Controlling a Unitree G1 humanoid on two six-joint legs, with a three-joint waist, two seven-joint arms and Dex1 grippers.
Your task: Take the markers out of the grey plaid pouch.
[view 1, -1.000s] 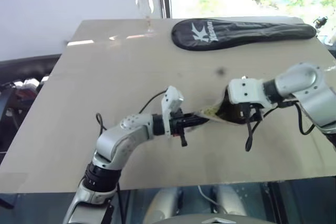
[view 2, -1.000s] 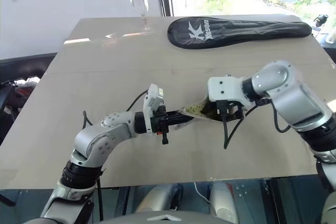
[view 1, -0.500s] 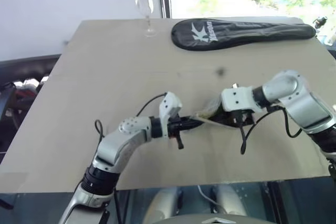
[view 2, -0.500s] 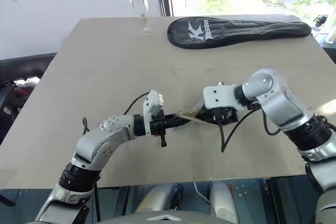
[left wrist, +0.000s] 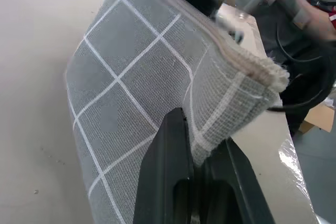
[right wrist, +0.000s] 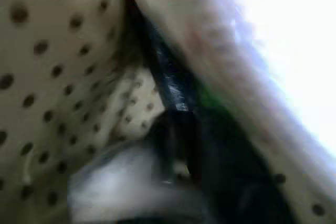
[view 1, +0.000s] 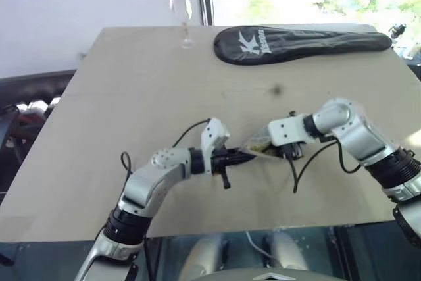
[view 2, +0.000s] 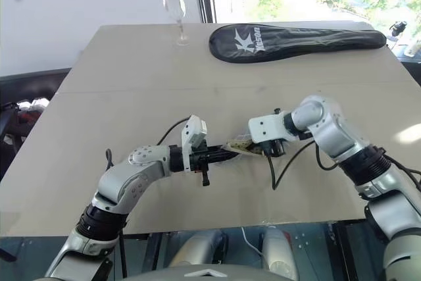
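- Left wrist view: the grey plaid pouch (left wrist: 152,77) was pinched at one corner between the pressed-together fingers of the left gripper (left wrist: 197,145), held up over the table (view 1: 131,83).
- The right gripper (view 1: 284,151) was sunk into the pouch mouth, fingers closed; a dark marker (right wrist: 168,85) lay inside against the dotted lining.
- Extraction was judged under way; a straight withdrawal was called for next, with the pouch held steady.

pouch (left wrist: 136,77): grey plaid, pale grid lines, tan frayed edge, dotted cream lining | your pouch is lifted off the surface, mouth agape | markers: blurred dark stick inside, uncertain
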